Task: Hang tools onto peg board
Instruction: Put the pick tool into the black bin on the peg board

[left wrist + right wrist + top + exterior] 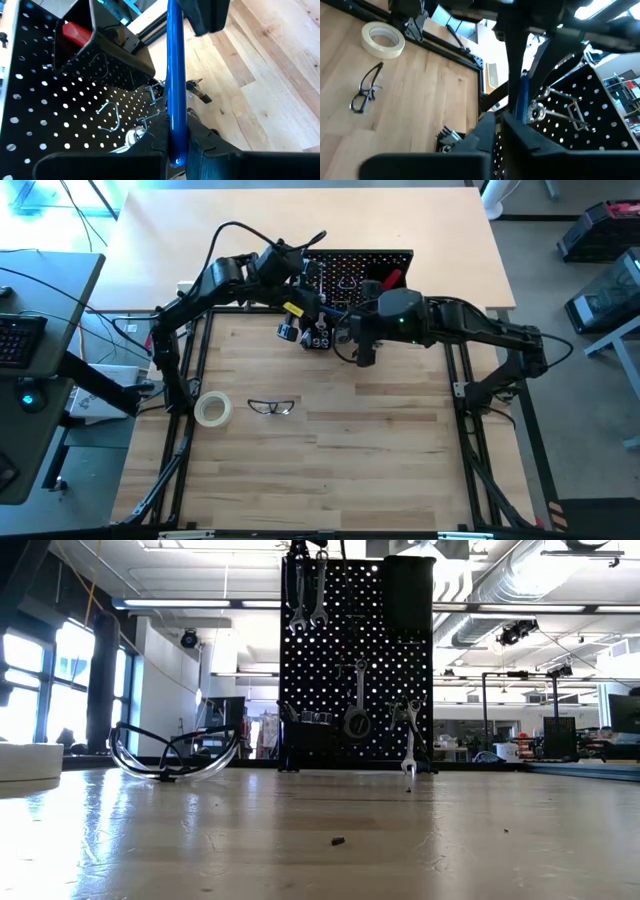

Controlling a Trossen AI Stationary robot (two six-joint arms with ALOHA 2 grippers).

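Both arms crowd the peg board (350, 265) at twelve o'clock. The left gripper (177, 145) is clamped on the blue-handled tool, presumably lining it up; the right gripper (497, 125) looks narrowed, contents unclear. Tape roll (212, 409) and glasses (271, 407) wait at eight o'clock.

The black upright peg board dotted with holes (356, 660) stands at the far middle of the pale wooden table (380, 450), with silver wrenches (307, 595) hanging on hooks at its upper left, another silver wrench (357, 700) lower at its middle, and a black box-shaped bin (408, 595) on its upper right. Both dark arms meet just in front of the board, the left gripper (300, 315) left of the right gripper (362, 345). Well in front, toward the table's left, the pale tape roll (213, 409) lies just left of the clear glasses (271, 407), apart from them.
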